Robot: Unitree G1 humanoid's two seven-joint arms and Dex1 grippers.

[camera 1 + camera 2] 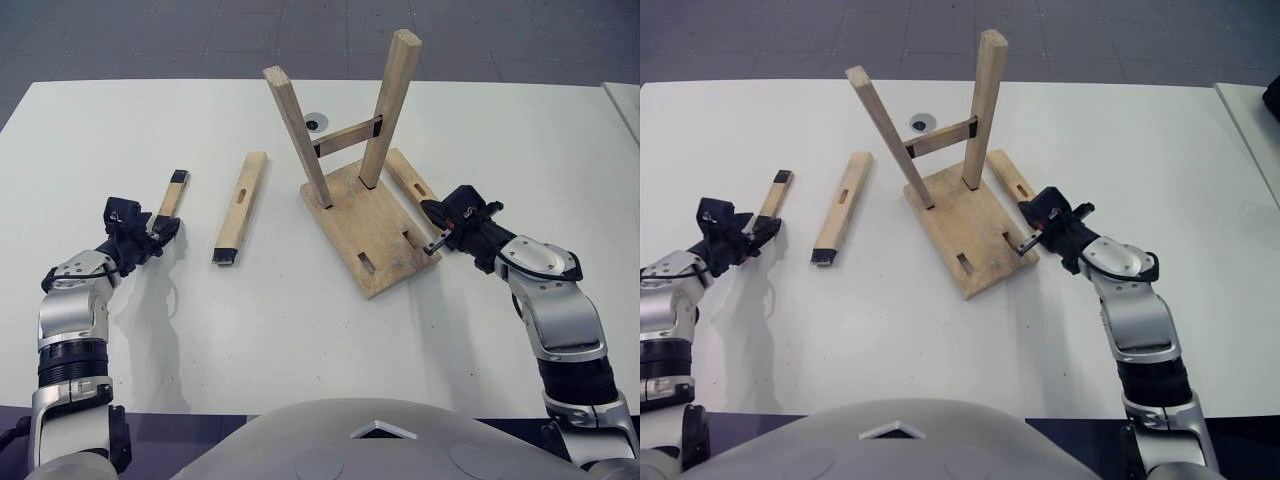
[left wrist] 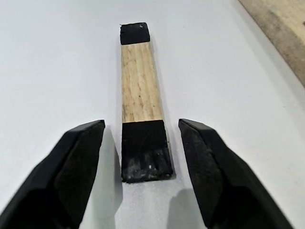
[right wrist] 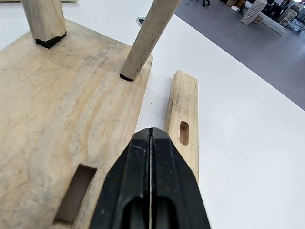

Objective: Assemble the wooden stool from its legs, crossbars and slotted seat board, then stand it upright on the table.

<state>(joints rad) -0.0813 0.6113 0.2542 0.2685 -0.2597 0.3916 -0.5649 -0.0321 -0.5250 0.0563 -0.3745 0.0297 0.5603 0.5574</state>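
Two legs were already seated in the slotted seat board [image 1: 372,225], which lay flat near the middle of the table [image 1: 520,130]. One was a leaning leg [image 1: 297,135] and one a straighter leg [image 1: 390,105], both pointing up, with a fitted crossbar [image 1: 347,138] bridging them. So I judged us about halfway, with the second pair to go.

Two empty slots [image 1: 367,262] showed at the board's end nearer the table's front edge. A spare leg [image 3: 183,121] lay just beside the board on the side toward the table's right edge, and another loose leg [image 1: 241,205] lay apart toward the left edge. Further left again, the loose crossbar [image 2: 139,90] lay flat.

My left claw [image 1: 160,233] sat wide open, its fingers flanking the crossbar's near black end without touching it, holding nothing. My right claw [image 3: 150,138] was closed tight on nothing, poised at the board's edge by the empty slots.

Step in hand, I reckoned: picking up that crossbar. The next move called for closing squarely on the black tip and lifting level, then the right claw opening for a leg.
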